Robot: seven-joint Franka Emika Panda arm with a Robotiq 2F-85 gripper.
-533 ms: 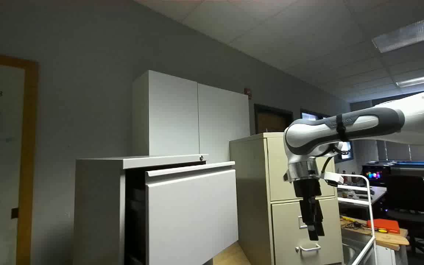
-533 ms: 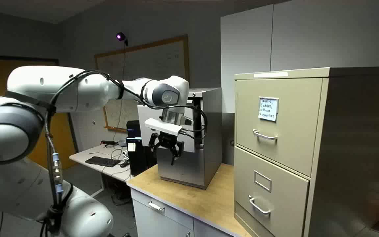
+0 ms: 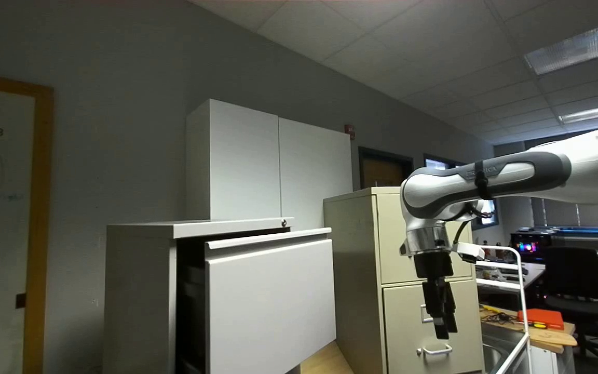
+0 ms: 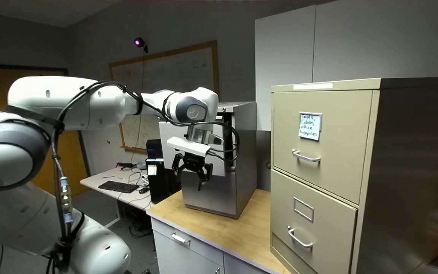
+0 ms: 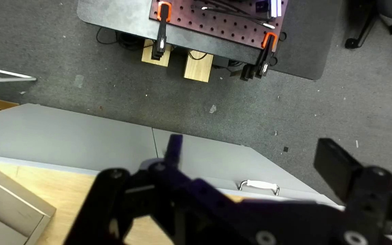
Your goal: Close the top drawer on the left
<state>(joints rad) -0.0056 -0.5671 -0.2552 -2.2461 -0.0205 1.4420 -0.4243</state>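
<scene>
Top drawer (image 3: 273,306): highest in the grey cabinet (image 3: 140,296), at the left in an exterior view; partly pulled out, a dark gap behind its front. Closing it seems wholly ahead.
End effector (image 5: 250,144): points down, apart from the top drawer; its fingers (image 5: 335,166) are spread wide, holding nothing. Splayed like this, one finger may meet the metal alone and skid; drawing them together first would probably give a firmer push.
Height: in both exterior views the fingers hang low, and depth makes their true level hard to judge. Pushing from too low could send them under the top drawer into the lower front (image 4: 215,201).
Lip (image 3: 273,237): fingers arriving from above could hook over it and drag instead of pushing.
Width: the top drawer's front is broad; pressure near one end might twist it and make it bind.
Bench (image 4: 238,232): carries the grey cabinet, and no fixing shows; a hard shove high up might slide or tip it.
Filing cabinet (image 4: 319,179): stands near, to the right in an exterior view; a wide swing while lining up could catch its handle (image 4: 305,156).
Cable (image 4: 237,139): loops out beside the wrist (image 4: 199,134); passing close, it might snag on the drawer's corner.
Lock (image 3: 284,223): too small to read; if turned, it could stop the last bit of travel.
Inside: too dark to tell; anything standing tall could jam.
</scene>
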